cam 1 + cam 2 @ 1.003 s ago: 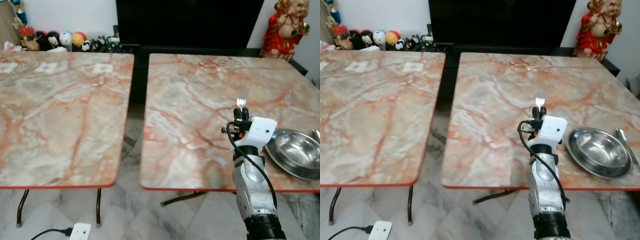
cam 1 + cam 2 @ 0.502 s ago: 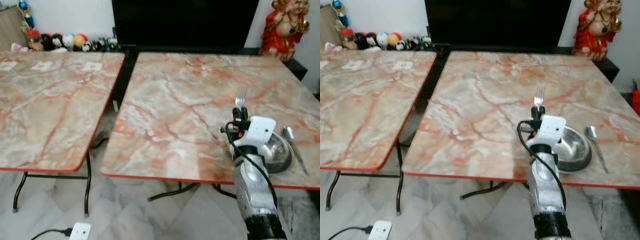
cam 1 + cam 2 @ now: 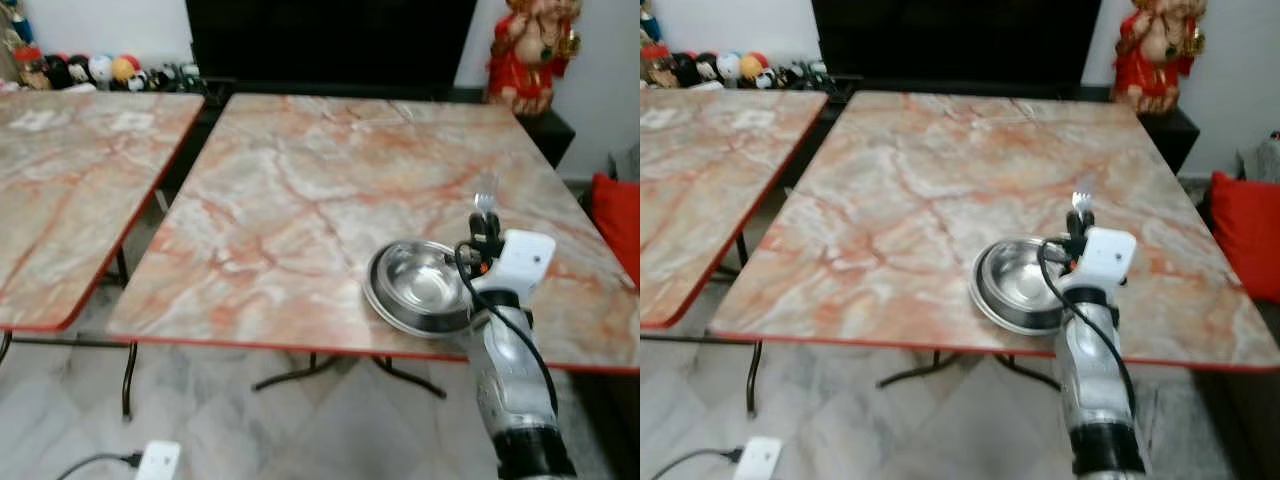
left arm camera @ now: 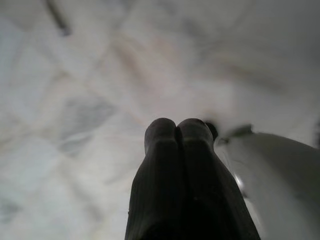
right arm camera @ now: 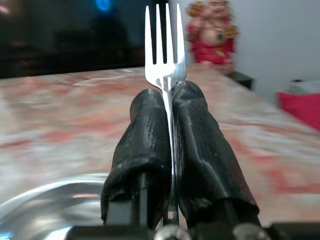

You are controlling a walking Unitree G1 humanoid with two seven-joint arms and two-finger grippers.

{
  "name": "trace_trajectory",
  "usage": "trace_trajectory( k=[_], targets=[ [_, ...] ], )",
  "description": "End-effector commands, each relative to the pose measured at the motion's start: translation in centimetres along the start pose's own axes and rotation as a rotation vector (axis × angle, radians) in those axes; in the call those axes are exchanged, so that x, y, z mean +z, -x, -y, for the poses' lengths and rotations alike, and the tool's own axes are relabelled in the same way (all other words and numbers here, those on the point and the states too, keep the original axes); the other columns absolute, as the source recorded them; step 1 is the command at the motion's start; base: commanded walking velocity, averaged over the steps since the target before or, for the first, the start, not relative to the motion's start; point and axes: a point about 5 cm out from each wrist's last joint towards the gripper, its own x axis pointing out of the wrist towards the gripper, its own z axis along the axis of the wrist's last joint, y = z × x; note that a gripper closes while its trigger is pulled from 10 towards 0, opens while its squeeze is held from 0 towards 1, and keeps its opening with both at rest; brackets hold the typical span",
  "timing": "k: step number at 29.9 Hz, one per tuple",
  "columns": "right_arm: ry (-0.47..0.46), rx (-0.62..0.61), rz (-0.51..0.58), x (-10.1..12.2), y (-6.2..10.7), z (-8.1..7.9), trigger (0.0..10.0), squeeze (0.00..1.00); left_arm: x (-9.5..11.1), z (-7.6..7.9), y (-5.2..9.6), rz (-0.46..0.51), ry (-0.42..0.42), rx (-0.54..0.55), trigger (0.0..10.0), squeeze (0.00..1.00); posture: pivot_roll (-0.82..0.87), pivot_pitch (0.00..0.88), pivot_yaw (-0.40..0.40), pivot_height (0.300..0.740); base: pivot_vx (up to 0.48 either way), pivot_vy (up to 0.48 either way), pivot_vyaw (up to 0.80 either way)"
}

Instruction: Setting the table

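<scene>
My right claw is clamped narrow on the fork, tines pointing forward, the handle pinched between both black fingers. I hold it above the marble worktop, just beside the steel bowl, on its right side and close to the near edge.

To do this step well, I judge I should keep the fork nearly flat and lower it until the handle rests on the stone, parallel to the bowl's rim and not touching it. Only then should I let go, so it does not bounce or clatter into the bowl.

The bowl sits near the red-trimmed front edge, so the fork could slide off if I set it too far toward me. The bare marble beyond and to the right of the bowl gives room. A red cushion lies off the right side, and a second worktop stands well apart to the left.

My left claw hangs idle over the floor, its fingers pressed together on nothing.
</scene>
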Motion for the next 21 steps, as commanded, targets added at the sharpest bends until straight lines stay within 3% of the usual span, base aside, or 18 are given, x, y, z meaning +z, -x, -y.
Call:
trace_trajectory(
  k=[1, 21],
  targets=[
    [-0.010, 0.015, 0.017, 0.45, -0.24, -0.73, 10.0, 0.00, -0.52, -0.79, 0.14, -0.020, -0.003, 0.019, 10.0, 0.00, 0.03, 0.010, -0.012, 0.740, 0.000, 0.000, 0.00],
    [-0.008, -0.003, 0.007, 0.33, -0.25, -0.46, 10.0, 0.00, -0.59, -0.79, 0.16, -0.019, 0.017, 0.025, 10.0, 0.00, 0.02, 0.016, -0.010, 0.740, 0.000, 0.000, 0.00]
  ],
)
